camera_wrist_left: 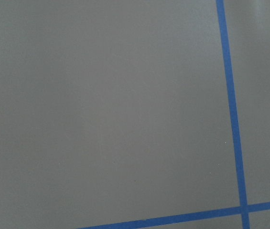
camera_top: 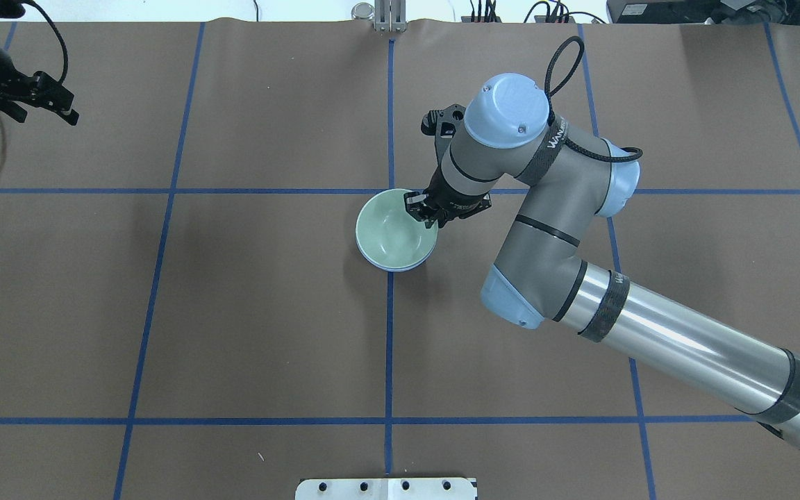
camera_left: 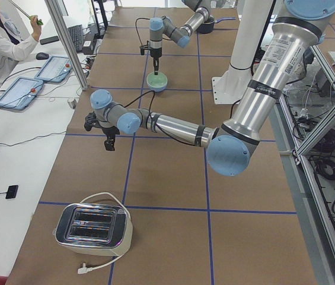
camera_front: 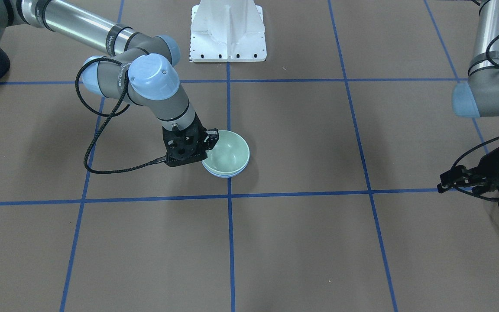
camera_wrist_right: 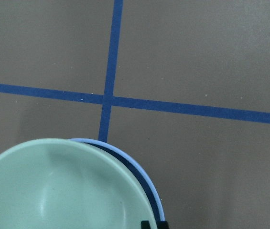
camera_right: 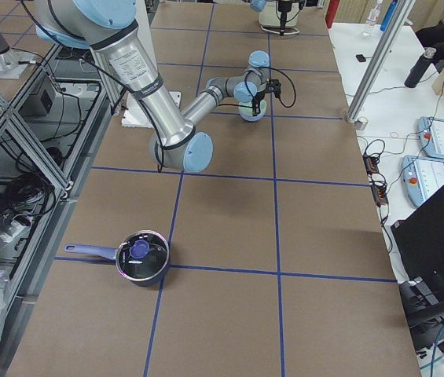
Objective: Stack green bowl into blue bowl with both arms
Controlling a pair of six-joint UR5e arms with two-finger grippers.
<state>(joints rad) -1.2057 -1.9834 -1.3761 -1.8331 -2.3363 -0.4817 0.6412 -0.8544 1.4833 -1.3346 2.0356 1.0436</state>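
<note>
On view were one green bowl [camera_front: 228, 151], one blue bowl [camera_front: 222, 174], one left arm [camera_left: 173, 127], one right arm [camera_top: 650, 333], one toaster [camera_left: 93, 228] and one saucepan [camera_right: 143, 259].

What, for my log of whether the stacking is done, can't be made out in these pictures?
Pale periwinkle-blue glossy bowl: the pale mint-green glossy bowl nested in it hides all but a rim sliver in every view.
Right gripper: fingertips cut off by the right wrist view's bottom edge, covered by the right arm overhead; grip on the rim unclear.
Side views: both bowls too small for detail.
</note>
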